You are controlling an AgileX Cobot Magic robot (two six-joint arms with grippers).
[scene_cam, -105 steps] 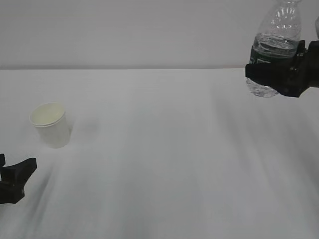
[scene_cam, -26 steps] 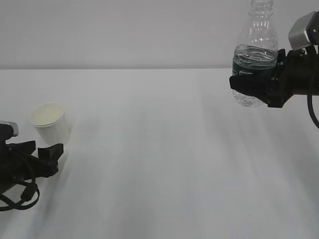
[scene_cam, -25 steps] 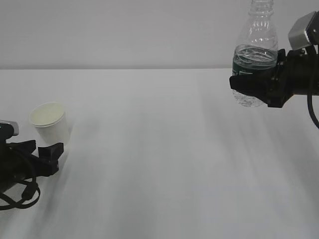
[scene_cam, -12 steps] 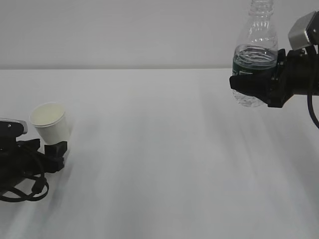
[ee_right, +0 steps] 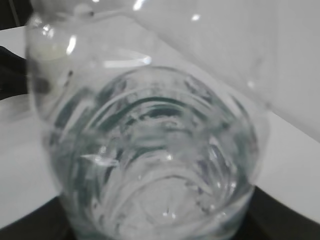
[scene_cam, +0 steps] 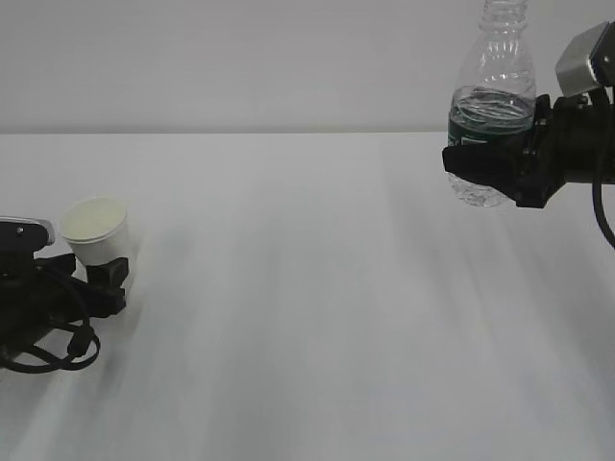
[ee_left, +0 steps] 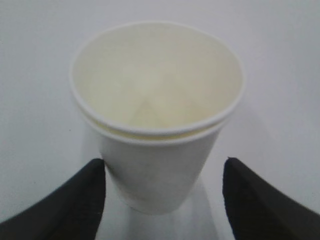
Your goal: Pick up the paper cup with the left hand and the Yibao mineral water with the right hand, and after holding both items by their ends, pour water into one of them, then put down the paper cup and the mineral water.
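Observation:
The paper cup (scene_cam: 94, 230) stands upright on the white table at the far left, white with a cream inside. In the left wrist view the cup (ee_left: 157, 115) is empty and fills the middle. My left gripper (scene_cam: 101, 279) is open, its two black fingers (ee_left: 75, 200) on either side of the cup's lower part (ee_left: 162, 165); the left finger is close against the wall, the right one apart. My right gripper (scene_cam: 490, 158) is shut on the Yibao mineral water (scene_cam: 495, 96), held upright and uncapped high at the right. The bottle (ee_right: 150, 150) fills the right wrist view.
The white table (scene_cam: 307, 307) stretches between the two arms, with a plain pale wall behind. The left arm's black cables (scene_cam: 48, 346) lie low by the table's left edge.
My left gripper has moved forward and down to the cup, so its fingers now flank the cup's base. The right gripper and bottle have moved slightly left and down.

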